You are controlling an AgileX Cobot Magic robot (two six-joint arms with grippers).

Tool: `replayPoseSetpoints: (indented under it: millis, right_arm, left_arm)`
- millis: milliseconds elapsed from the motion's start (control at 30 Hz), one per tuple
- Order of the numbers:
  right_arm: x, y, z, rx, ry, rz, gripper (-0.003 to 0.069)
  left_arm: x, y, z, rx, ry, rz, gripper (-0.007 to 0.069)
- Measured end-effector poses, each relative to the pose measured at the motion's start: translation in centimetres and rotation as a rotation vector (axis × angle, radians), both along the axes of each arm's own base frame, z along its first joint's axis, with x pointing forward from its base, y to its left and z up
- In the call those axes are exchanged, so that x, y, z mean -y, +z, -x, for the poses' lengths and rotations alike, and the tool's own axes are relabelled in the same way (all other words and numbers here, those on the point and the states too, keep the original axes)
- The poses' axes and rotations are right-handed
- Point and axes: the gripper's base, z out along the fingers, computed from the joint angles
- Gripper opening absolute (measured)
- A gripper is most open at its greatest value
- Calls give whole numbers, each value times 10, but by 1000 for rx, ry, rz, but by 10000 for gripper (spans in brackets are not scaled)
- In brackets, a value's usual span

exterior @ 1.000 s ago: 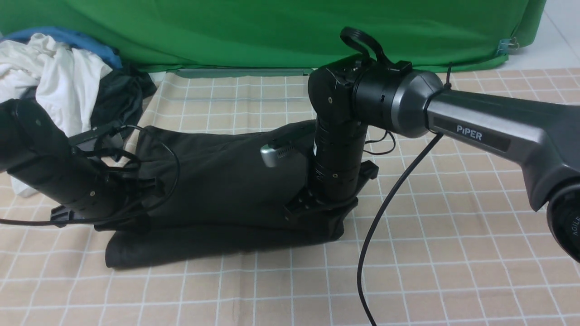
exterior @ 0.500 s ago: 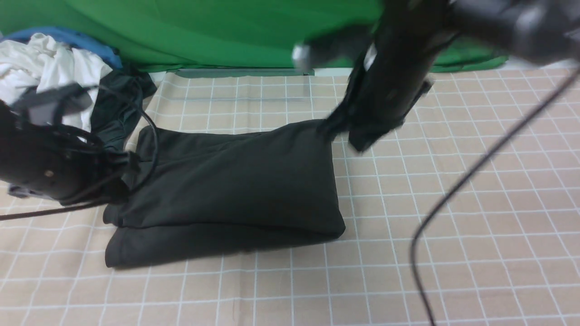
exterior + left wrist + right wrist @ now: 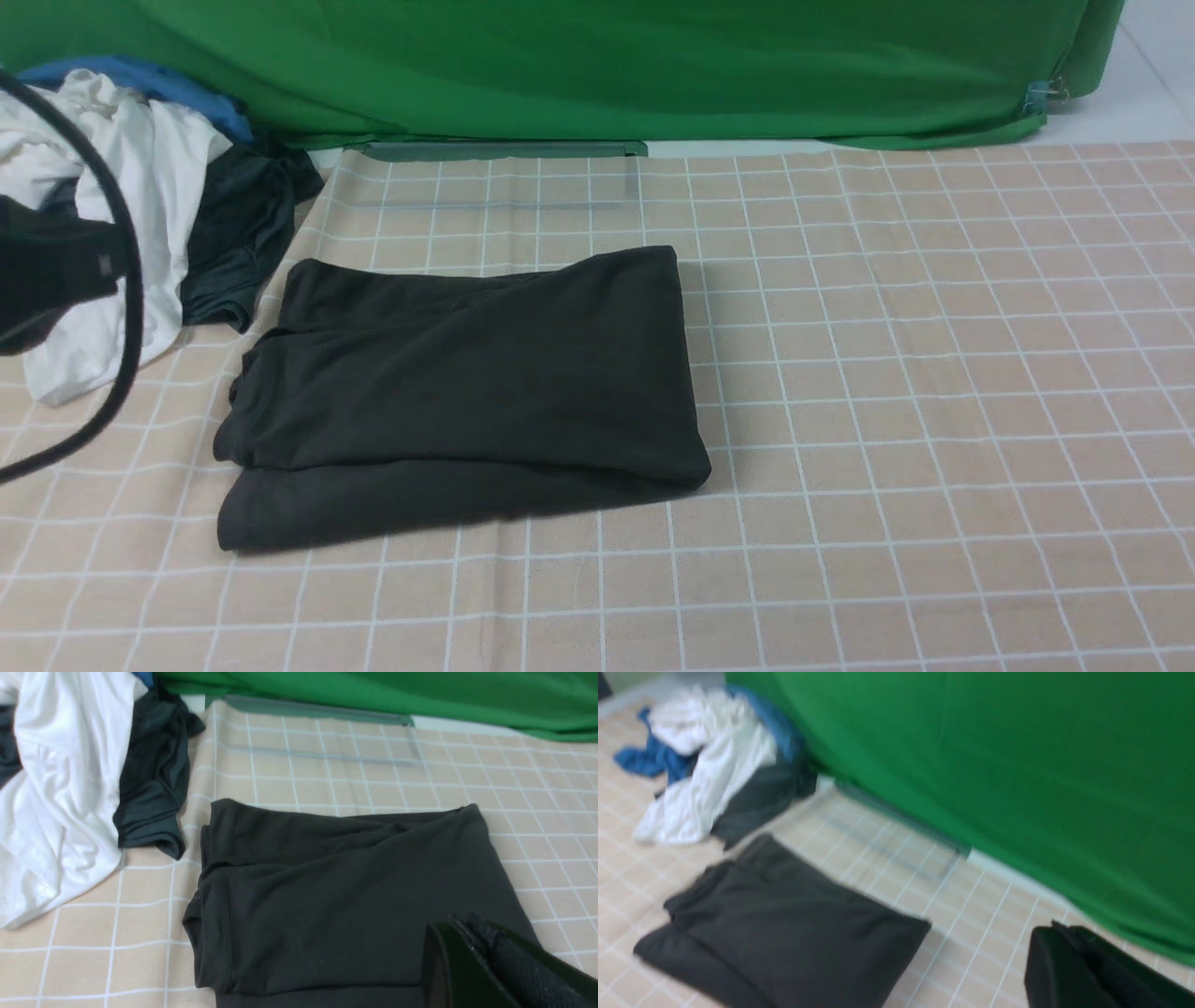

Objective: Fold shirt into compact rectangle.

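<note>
The shirt (image 3: 462, 397) lies folded on the checked cloth (image 3: 887, 420), long axis left-right, folded edge nearest; both the left gripper (image 3: 486, 956) and right gripper (image 3: 1069, 961) are closed, empty, clear of it; beyond its left end, the white garment (image 3: 140, 196).

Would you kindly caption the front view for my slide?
Folded black shirt lies on the checked cloth, clothes pile beside it.
</note>
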Motion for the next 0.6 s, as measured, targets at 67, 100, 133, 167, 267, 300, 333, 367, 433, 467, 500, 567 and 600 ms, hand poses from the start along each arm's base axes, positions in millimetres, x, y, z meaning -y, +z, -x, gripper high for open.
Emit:
replayPoseSetpoints:
  millis: [67,100,133,167,267,300,333,367,433,467,500,567,600]
  right_arm:
    - [10,-8,15,67,3,-28,38]
    - [14,-13,22,95,6,-42,38]
    - [21,-23,33,143,14,-68,38]
    - [27,-34,43,185,22,-93,38]
    - [39,-58,64,286,42,-154,38]
    - [44,-69,75,341,51,-188,38]
    - [49,-78,83,388,60,-216,38]
    - [50,-82,86,407,64,-227,38]
    - [57,-98,99,487,79,-271,38]
    - [59,-103,103,512,83,-285,38]
    - [62,-112,110,558,92,-311,38]
    - [68,-127,121,640,106,-358,38]
    - [70,-131,124,664,109,-372,38]
  left_arm:
    - [0,-2,8,10,-1,2,19]
    - [1,-4,11,12,-1,4,19]
    - [1,-7,17,17,-2,9,19]
    - [1,-9,20,18,-2,13,19]
    - [2,-13,25,36,4,23,19]
    - [1,-14,26,43,7,26,19]
    - [1,-15,27,45,9,26,19]
    - [1,-16,27,46,11,26,19]
    - [1,-18,27,44,12,32,19]
    - [1,-18,27,46,13,33,19]
    - [1,-18,27,50,15,36,19]
    - [1,-17,26,61,19,45,19]
    - [1,-16,26,66,21,51,19]
